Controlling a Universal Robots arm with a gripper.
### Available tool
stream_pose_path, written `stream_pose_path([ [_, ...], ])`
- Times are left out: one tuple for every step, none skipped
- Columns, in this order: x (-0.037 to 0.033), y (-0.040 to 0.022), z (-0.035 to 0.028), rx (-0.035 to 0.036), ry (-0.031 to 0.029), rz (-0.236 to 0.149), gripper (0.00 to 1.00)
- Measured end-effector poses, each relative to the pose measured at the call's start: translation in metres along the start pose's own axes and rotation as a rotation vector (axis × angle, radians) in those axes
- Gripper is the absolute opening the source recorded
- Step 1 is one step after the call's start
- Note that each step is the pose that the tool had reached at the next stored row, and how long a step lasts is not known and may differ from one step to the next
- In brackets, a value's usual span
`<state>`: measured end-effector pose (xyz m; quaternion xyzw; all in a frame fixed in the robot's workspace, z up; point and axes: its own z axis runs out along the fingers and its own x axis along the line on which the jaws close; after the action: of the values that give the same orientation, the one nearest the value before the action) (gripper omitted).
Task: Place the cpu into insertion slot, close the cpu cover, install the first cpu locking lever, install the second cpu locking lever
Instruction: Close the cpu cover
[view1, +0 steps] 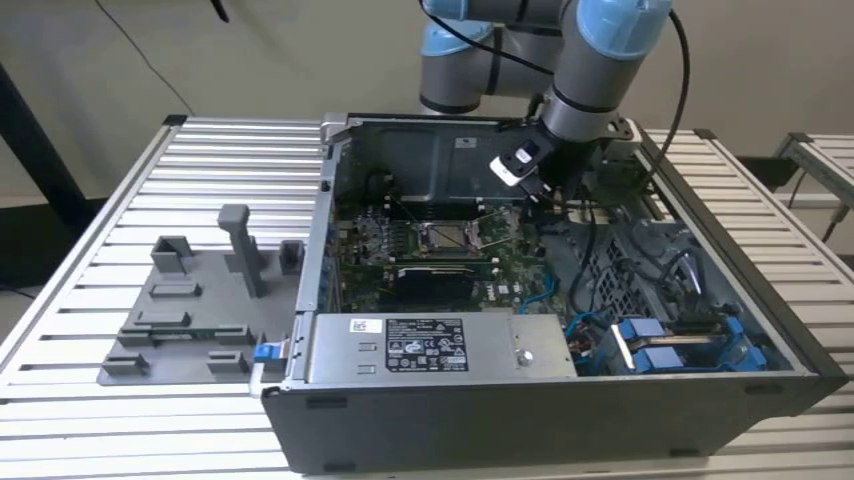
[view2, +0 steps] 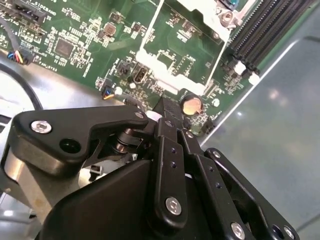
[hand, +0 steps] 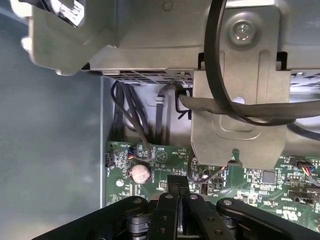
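The insertion slot (view1: 445, 237) is a small silver-rimmed square with a greyish centre, on the green board in the open computer case. My gripper (view1: 538, 197) hangs low inside the case, to the exterior view's right of the slot and a little behind it. In both wrist views the black fingers (view2: 167, 112) (hand: 177, 186) are shut, with nothing visible between them. Their tips hover over the board beside a coin battery (view2: 191, 105). Just beyond the tips the cpu cover (view2: 150, 55), a thin silvery frame, is flipped open, with green board showing through its cut-out. The cpu is in the slot.
A power supply (view1: 414, 345) fills the case's front, with blue parts (view1: 667, 345) at the exterior view's right. Black cables (hand: 127, 115) and a metal bracket (hand: 237, 100) crowd the case wall near the gripper. Memory slots (view2: 255, 35) run beside the slot. A grey fixture (view1: 187, 300) lies on the table.
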<state>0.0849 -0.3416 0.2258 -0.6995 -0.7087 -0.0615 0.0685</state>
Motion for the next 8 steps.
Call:
stream_pose_path([
  [-0.0005, 0.0002, 0.0008, 0.0047, -0.0001, 0.001, 0.11],
  [-0.001, 0.0003, 0.001, 0.0132, 0.0, 0.002, 0.11],
  [-0.0013, 0.0005, 0.0014, 0.023, 0.0002, 0.004, 0.11],
  [-0.0016, 0.0007, 0.0018, 0.0316, 0.0005, 0.006, 0.11],
  [-0.0021, 0.001, 0.0022, 0.0396, 0.0005, 0.007, 0.11],
  [-0.0026, 0.0013, 0.0024, 0.0445, 0.0005, 0.008, 0.11],
  [-0.0032, 0.0018, 0.0024, 0.0479, 0.0006, 0.009, 0.11],
  [-0.0041, 0.0026, 0.0023, 0.0499, 0.0007, 0.009, 0.11],
])
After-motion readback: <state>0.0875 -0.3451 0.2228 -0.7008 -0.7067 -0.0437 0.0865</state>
